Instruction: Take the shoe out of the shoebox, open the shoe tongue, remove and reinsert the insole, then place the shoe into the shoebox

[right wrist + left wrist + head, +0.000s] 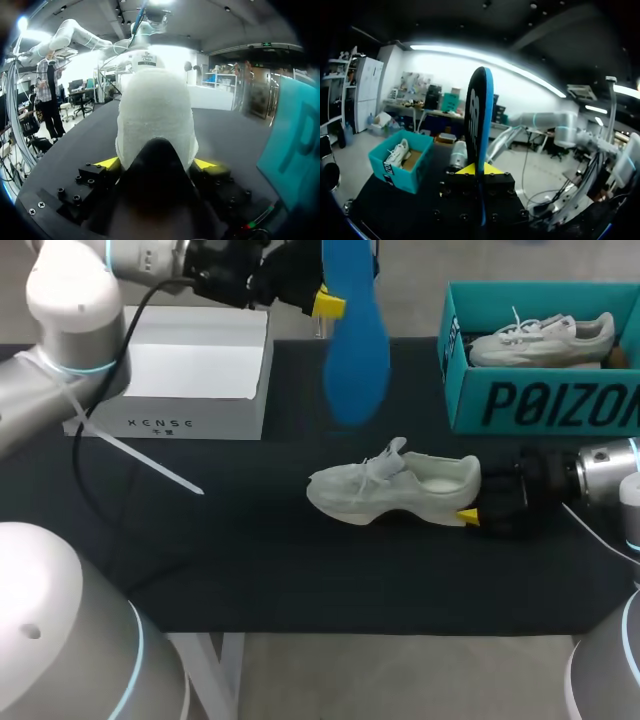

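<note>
A white shoe (pixel 395 488) lies on its sole on the dark table, toe pointing left. My right gripper (pixel 472 512) is at its heel. In the right wrist view the heel (pixel 156 110) fills the gap between the yellow fingertips (pixel 107 162), which press it from both sides. My left gripper (pixel 322 302) is raised over the table's back, shut on the middle of a blue insole (pixel 355 345) that hangs down above the shoe. In the left wrist view the insole (pixel 479 115) stands edge-on between the left gripper's (pixel 480 169) tips.
A teal shoebox (pixel 540 405) stands at the back right with a second white shoe (pixel 545 338) inside; it also shows as the shoebox (pixel 402 165) and the shoebox (pixel 295 150). A white box (pixel 190 375) sits at the back left. A white strap (pixel 140 458) sticks out from my left arm.
</note>
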Robot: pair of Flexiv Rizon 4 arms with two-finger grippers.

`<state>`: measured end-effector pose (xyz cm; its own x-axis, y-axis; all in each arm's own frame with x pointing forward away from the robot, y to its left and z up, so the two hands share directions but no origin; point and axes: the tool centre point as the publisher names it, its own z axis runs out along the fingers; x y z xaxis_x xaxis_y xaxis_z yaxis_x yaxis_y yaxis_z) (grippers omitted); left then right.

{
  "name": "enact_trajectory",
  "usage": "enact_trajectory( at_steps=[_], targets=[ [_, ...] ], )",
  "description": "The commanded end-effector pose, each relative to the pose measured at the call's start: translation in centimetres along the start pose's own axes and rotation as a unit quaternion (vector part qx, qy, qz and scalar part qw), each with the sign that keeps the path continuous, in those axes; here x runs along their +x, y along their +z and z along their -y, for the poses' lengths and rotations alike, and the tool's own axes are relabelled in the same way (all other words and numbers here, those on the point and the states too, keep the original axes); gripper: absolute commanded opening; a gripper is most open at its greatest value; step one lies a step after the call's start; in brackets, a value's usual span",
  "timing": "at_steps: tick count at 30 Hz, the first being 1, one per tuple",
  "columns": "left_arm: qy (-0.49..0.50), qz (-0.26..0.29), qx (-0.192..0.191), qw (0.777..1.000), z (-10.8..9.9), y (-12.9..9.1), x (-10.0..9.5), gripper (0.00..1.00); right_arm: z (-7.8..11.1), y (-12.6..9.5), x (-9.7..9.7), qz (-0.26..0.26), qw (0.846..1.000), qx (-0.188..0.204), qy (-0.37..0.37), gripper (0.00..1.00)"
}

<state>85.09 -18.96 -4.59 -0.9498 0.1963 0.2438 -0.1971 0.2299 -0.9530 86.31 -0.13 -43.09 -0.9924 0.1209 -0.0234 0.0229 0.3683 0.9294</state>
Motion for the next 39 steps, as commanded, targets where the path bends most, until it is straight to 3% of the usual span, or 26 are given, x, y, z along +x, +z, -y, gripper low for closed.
enact_trajectory(
  at_steps=[1,9,19,20,21,22,27,30,35,39],
  targets=[
    [0.007,-0.080,-0.007,0.997,1.2,0.6,-3.2,0.00,0.1,0.2,0.0,0.001,1.000,0.002,0.000,0.00],
    [0.045,-0.088,-0.047,0.994,2.3,-1.1,-4.7,0.00,0.1,0.2,0.0,0.001,1.000,0.002,0.000,0.00],
    [0.049,-0.088,-0.049,0.994,2.3,-1.2,-4.8,0.00,0.1,0.2,0.0,0.001,1.000,0.002,0.000,0.00],
    [0.049,-0.088,-0.049,0.994,2.3,-1.2,-4.8,0.00,0.1,0.2,0.0,0.001,1.000,0.002,0.000,0.06],
    [0.049,-0.088,-0.049,0.994,2.3,-1.2,-4.8,0.00,0.1,0.2,0.0,0.001,1.000,0.002,0.000,0.49],
    [0.049,-0.088,-0.049,0.994,2.3,-1.2,-4.8,0.00,0.2,0.0,0.0,0.007,1.000,0.004,0.005,1.00],
    [0.049,-0.088,-0.049,0.994,2.3,-1.2,-4.8,0.00,0.2,-1.1,0.2,0.030,1.000,0.008,0.004,1.00],
    [0.049,-0.088,-0.049,0.994,2.3,-1.2,-4.8,0.00,0.1,-1.9,0.2,0.053,0.998,0.030,0.007,1.00],
    [0.049,-0.088,-0.049,0.994,2.3,-1.2,-4.8,0.00,0.3,-4.1,0.2,0.089,0.995,0.049,0.009,1.00],
    [0.049,-0.088,-0.049,0.994,2.3,-1.2,-4.8,0.00,-0.9,-6.5,0.3,0.114,0.990,0.087,-0.001,1.00]
  ],
)
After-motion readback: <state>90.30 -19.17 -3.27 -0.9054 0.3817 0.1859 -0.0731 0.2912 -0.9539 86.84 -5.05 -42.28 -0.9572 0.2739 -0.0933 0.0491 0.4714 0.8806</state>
